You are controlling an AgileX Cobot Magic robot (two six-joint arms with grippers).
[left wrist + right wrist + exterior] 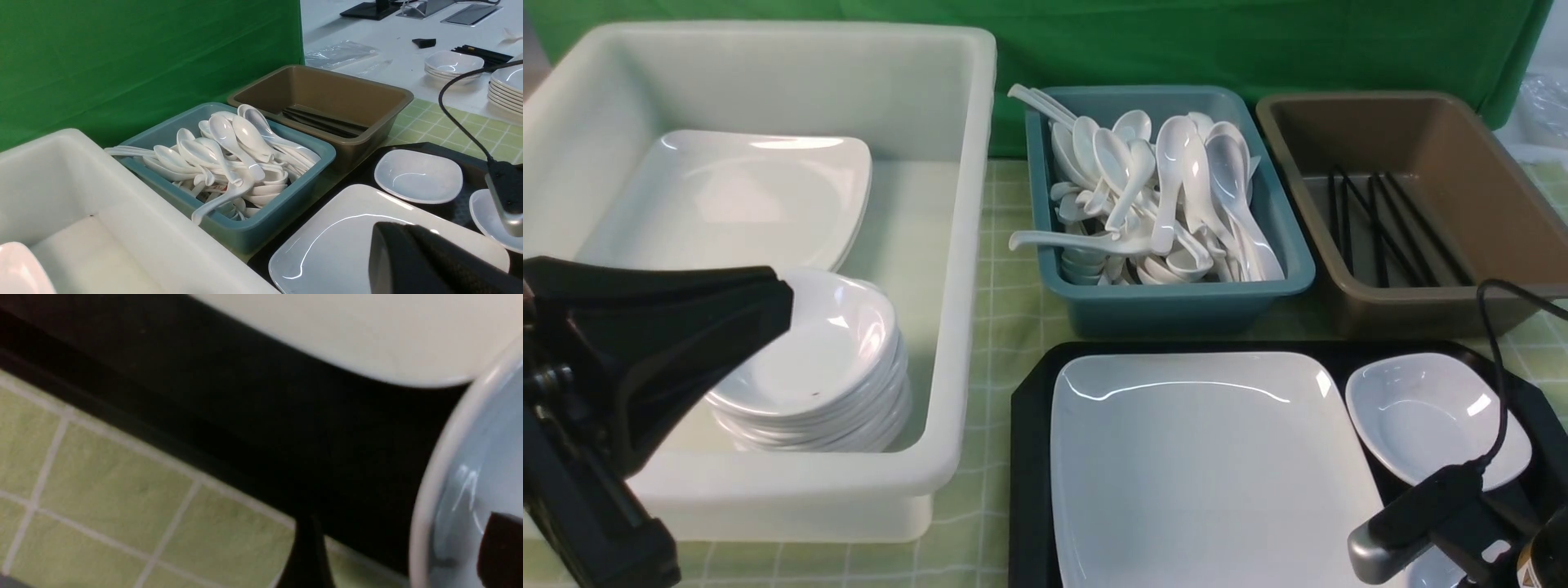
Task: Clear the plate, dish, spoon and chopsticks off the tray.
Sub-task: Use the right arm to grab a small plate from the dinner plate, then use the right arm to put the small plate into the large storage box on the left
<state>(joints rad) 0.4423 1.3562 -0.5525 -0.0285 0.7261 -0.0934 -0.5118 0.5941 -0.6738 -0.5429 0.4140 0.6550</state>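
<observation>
Our right gripper (404,551), jaws wide astride the glossy dish (433,490) rim at the tray's (245,416) corner, could skid it into the plate (367,335).

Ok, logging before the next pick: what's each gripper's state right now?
Left gripper: closed, holding nothing.
Right gripper: open, fingers straddling the rim of a small white dish.
</observation>
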